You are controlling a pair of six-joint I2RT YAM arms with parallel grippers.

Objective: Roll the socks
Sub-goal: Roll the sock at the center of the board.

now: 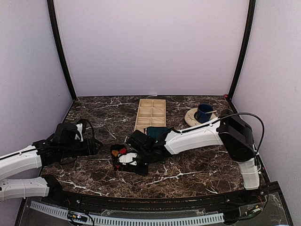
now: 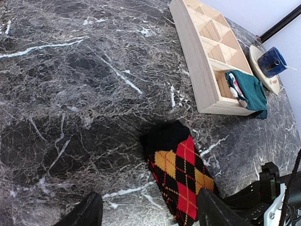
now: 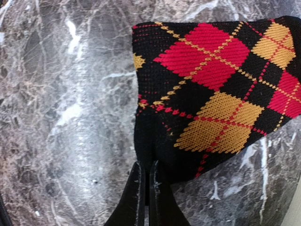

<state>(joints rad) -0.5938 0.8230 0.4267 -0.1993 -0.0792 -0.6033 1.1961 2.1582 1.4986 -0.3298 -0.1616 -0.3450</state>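
Overhead and wrist views, rolling of the socks at its outset. My right claw [image 3: 146, 165] is closed, its fingertips meeting on the black edge of the argyle sock [image 3: 211, 94], where the fabric puckers as if a thin fold is pinched between them. That sock lies flat and full length on the marble table [image 1: 197, 165], near the front edge and a little left of centre, with no turn of a roll in it. My left claw [image 2: 149, 202] hangs wide open just above the table at about 9 o'clock from the sock, holding nothing. The teal sock [image 2: 247, 89] is bunched, not rolled. By my reading both socks are yet to be done, and the present pinch would be the start of the first roll. Containers — the wooden tray [image 2: 209, 52], divided into compartments, lies at 12 o'clock from the argyle sock. The compartments that show look empty apart from the nearest corner one, where the teal sock sits and spills over the wall. The dark blue mug [image 2: 273, 61] stands on a pale saucer [image 2: 261, 74] at about 2 o'clock, beyond the tray — what it holds cannot be made out.
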